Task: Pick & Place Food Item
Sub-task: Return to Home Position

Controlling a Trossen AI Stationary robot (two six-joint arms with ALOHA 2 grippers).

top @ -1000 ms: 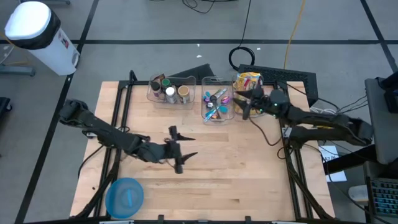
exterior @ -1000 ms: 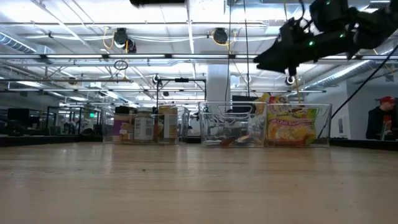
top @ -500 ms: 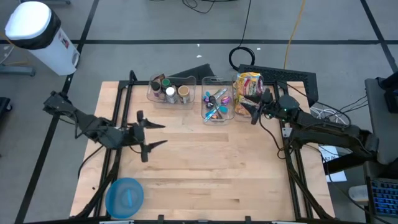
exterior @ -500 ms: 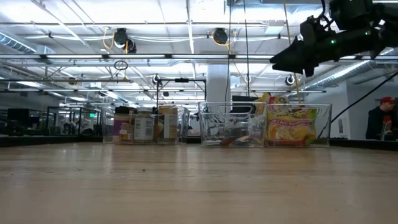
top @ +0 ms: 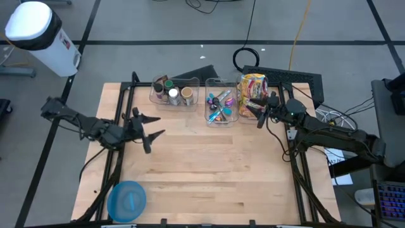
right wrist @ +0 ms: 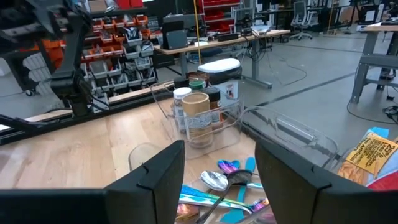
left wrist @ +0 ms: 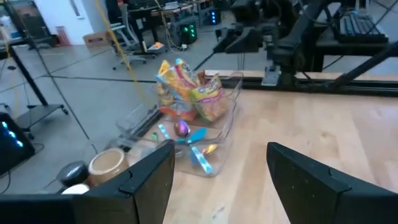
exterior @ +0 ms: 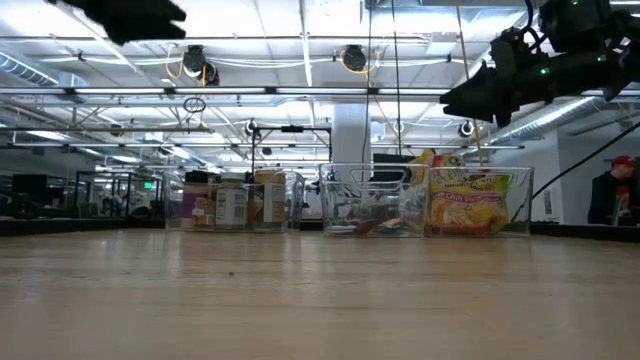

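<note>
A round blue plate (top: 128, 200) lies at the wooden worktop's (top: 215, 177) near left corner. The left gripper (top: 155, 126) hangs above the left edge, the right gripper (top: 253, 113) near the far right corner, both spread apart and empty. At the far edge, the middle clear plastic bin (top: 219, 80) holds the coloured spoons (top: 219, 104); only parking the arms seems to remain.

Low view: the dark left arm (exterior: 130, 14) is cut off by the upper edge, and a person in a red cap (exterior: 612, 195) is cropped at the side. High view: the coloured spoons (top: 218, 104) in the middle transparent bin (top: 221, 80) overlap and are too small to count. Right wrist view: the yellow snack packet (right wrist: 376, 155) runs past the edge.
</note>
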